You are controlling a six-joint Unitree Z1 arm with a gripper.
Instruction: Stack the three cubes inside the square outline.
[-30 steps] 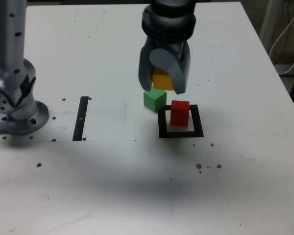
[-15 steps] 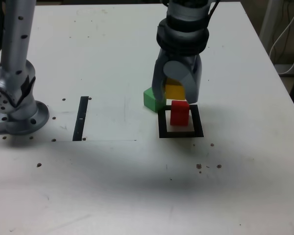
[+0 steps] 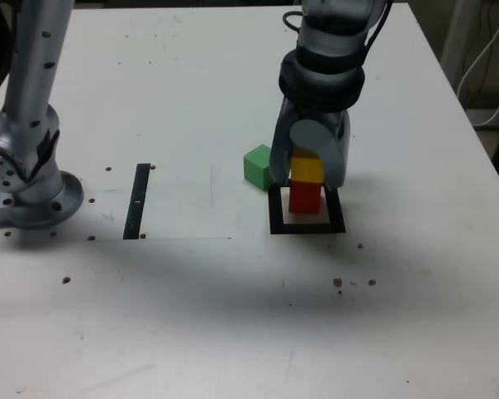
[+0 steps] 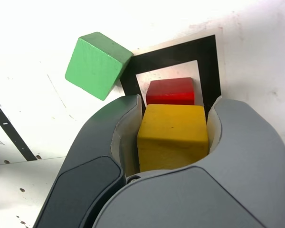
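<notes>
Since a second ago the gripper (image 3: 308, 166) has carried the yellow cube (image 3: 307, 169) rightward and down in the exterior view, from above the green cube (image 3: 259, 165) to a spot directly over the red cube (image 3: 304, 198). Its jaws are closed narrowly on the yellow cube's two opposite sides, which the wrist view shows plainly.

In the exterior view the yellow cube's underside appears to meet the red cube's top, though whether it truly rests there or hangs a hair above cannot be told from this angle. The red cube stands inside the square outline (image 3: 274, 214), toward its far side, on the white table (image 3: 191, 316). The wrist view shows the red cube peeking out just beyond the yellow one, so the two seem slightly offset along that line rather than flush.

The green cube sits outside the outline, just beside its far corner on the exterior view's left, turned at an angle to the border.

Release likely comes next, and that small offset is what matters for it.
</notes>
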